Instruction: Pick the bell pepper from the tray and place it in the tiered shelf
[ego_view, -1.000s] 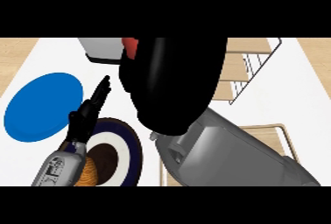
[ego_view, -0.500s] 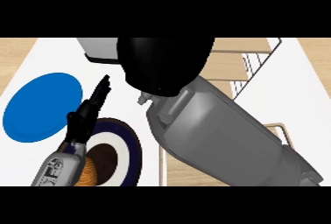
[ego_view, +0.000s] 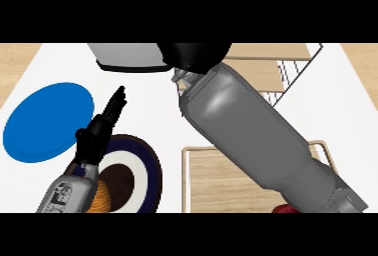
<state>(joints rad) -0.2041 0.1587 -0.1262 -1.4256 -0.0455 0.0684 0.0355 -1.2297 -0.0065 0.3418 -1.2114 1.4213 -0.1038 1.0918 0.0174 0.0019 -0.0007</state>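
My right hand was up at the top of the view, beside the tiered shelf; whether its fingers were open or shut I could not tell. The bell pepper was in that hand, hidden from view; the red sliver at the wooden tray's near edge, under my forearm, was another thing. My left hand rested with fingers straight, holding nothing. I counted one blue plate, one dark ringed plate, one grey box-like appliance on the tabletop.
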